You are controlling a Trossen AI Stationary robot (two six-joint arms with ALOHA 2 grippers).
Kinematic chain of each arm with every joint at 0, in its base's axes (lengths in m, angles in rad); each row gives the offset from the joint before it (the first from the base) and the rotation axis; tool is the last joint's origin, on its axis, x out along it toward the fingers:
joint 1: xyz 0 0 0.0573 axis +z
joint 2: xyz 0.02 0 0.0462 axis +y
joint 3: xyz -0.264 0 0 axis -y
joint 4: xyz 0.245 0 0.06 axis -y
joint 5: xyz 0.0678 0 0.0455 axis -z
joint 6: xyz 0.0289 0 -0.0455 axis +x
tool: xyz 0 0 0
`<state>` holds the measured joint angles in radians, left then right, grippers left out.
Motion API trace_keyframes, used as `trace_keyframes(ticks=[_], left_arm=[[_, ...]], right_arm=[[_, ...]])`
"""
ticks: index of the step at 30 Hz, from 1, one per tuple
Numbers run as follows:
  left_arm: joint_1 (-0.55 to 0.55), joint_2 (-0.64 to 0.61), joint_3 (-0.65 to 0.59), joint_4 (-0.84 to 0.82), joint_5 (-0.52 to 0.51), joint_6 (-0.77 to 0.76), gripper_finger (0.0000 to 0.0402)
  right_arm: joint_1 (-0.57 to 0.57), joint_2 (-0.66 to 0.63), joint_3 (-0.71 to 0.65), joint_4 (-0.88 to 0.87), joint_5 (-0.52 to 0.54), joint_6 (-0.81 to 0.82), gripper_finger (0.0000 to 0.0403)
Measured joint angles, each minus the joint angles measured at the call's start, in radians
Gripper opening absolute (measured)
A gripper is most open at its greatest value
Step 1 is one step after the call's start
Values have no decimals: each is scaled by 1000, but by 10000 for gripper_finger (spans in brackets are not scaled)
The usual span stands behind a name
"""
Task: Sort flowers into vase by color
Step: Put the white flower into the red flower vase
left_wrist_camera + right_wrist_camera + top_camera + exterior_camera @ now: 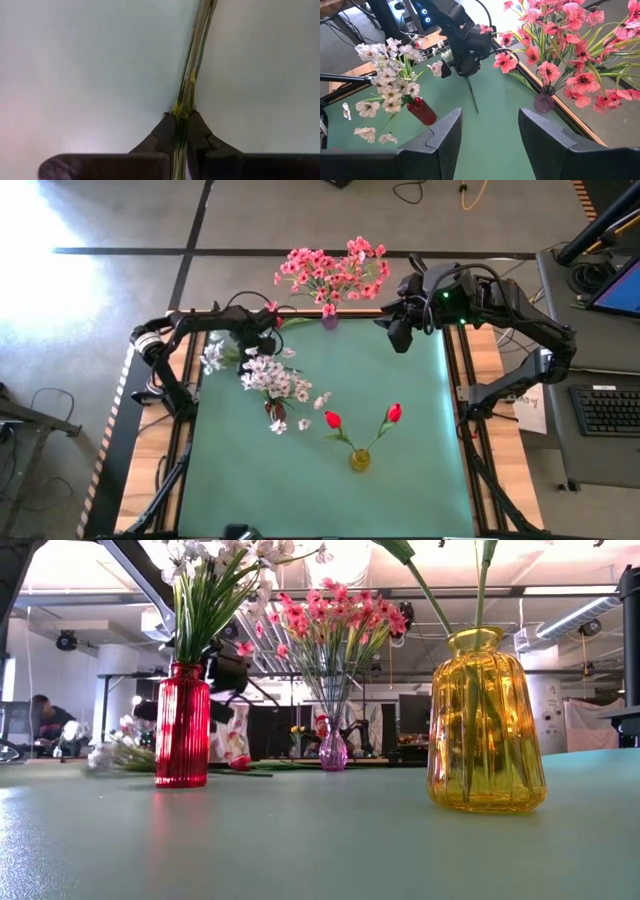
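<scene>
Near the far left corner of the green mat [400, 410], the left gripper [181, 131] was clenched on a thin green flower stem [194, 55], low against the surface; its white blossoms lay toward the left edge, away from the purple vase [330, 321] at the far edge, which already held a crowd of pink sprays. White flowers filled the red vase [182, 726] just beside the arm, and two red buds stood in the yellow vase [359, 459] at the near edge. The right gripper [490, 135] hung released over the far right of the mat. The pinch looked narrow, so the stem might swivel or slip on lifting. Swinging it across could brush the white flowers or tip the red vase. Feeding a floppy stem into the crowded red neck might miss or topple it.
</scene>
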<state>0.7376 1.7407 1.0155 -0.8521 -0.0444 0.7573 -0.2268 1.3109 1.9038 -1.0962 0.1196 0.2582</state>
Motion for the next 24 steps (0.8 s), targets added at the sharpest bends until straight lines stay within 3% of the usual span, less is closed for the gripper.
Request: trace_keyframes(ticks=[17,24], left_arm=[[-3,-147,169,-384,0,-176,0],[-4,-182,299,-521,-15,-296,0]], right_arm=[[0,0,0,0,0,-11,187],[0,0,0,0,0,-20,187]])
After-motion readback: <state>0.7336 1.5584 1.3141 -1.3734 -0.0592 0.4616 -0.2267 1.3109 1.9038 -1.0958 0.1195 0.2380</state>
